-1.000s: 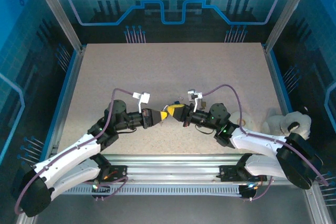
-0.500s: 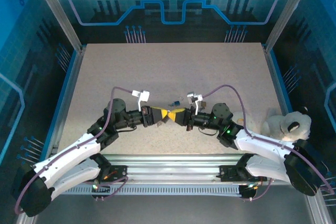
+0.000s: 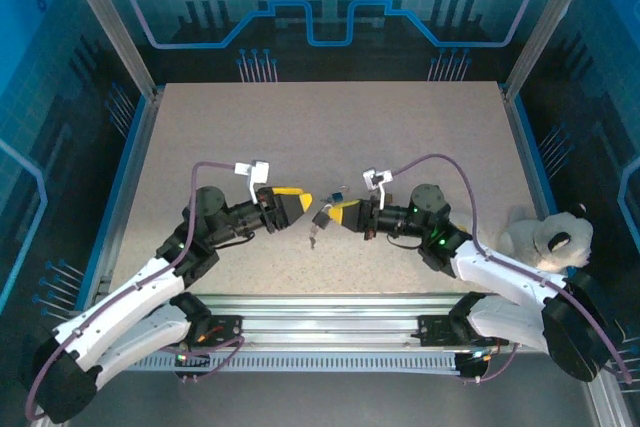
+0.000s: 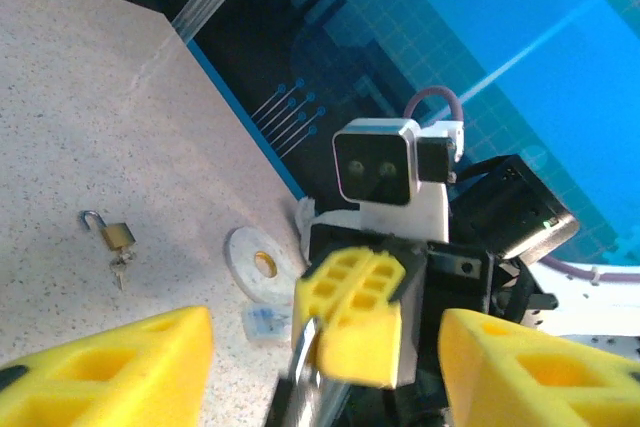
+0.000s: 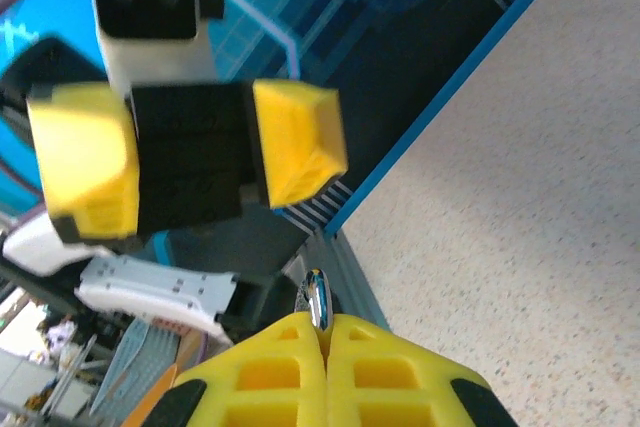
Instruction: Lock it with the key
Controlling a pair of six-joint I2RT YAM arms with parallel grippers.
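One white tape roll (image 4: 255, 262) lies near the right gripper (image 3: 338, 213), between it and a padlock (image 4: 116, 236). The padlock rests on the speckled beige table (image 3: 300, 127), shackle open. One white plush toy (image 3: 548, 232) sits well right of that gripper. Blue walls (image 3: 330, 7) enclose everything. The right gripper pinches a thin metal piece (image 5: 315, 299). Facing it, the left gripper (image 3: 298, 203) has its jaws spread and empty.
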